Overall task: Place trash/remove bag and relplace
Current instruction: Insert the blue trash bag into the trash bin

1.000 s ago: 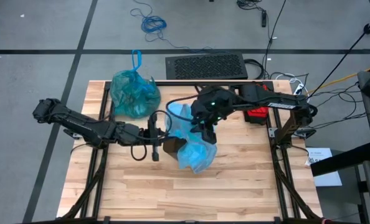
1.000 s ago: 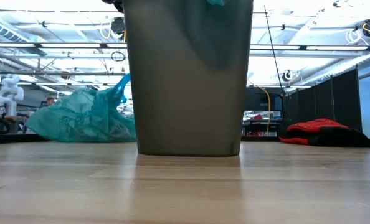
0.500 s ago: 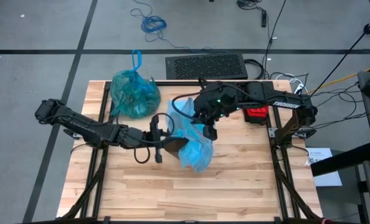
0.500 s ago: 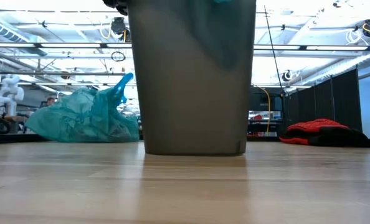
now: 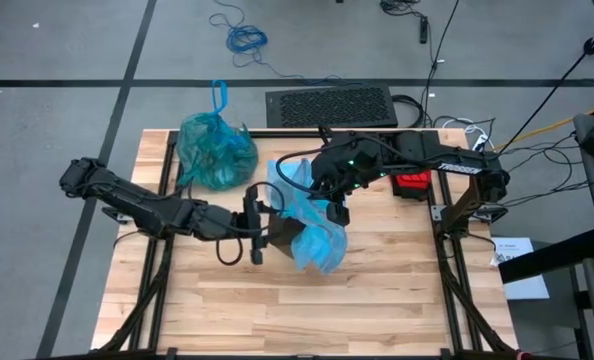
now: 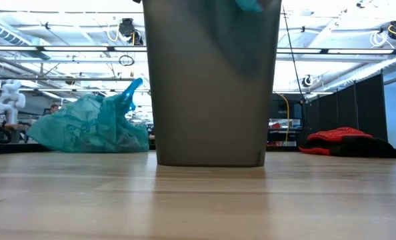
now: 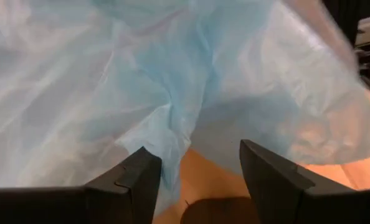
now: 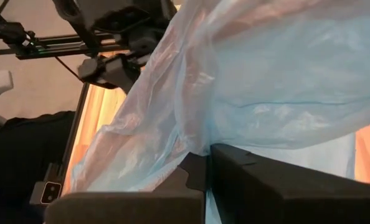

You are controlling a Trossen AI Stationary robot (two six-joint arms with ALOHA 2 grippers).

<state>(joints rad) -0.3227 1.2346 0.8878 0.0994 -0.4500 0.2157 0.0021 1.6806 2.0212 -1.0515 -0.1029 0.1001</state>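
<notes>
Overhead, the left arm stretches low across the wooden bench (image 5: 377,290), its left gripper (image 5: 260,224) at the brown bin (image 6: 211,80) with fingers (image 7: 138,180) released, spread apart just beside the pale sky-blue bag (image 5: 312,225). The right arm bends in from the right side; the right gripper (image 5: 337,208) has its fingers clenched on that blue plastic, draped over the bin. The teal-green bag (image 5: 215,148) sits knotted at the bench's far-left corner, well apart. A red glove (image 6: 341,140) lies by the right edge. Grey floor and cables surround.
</notes>
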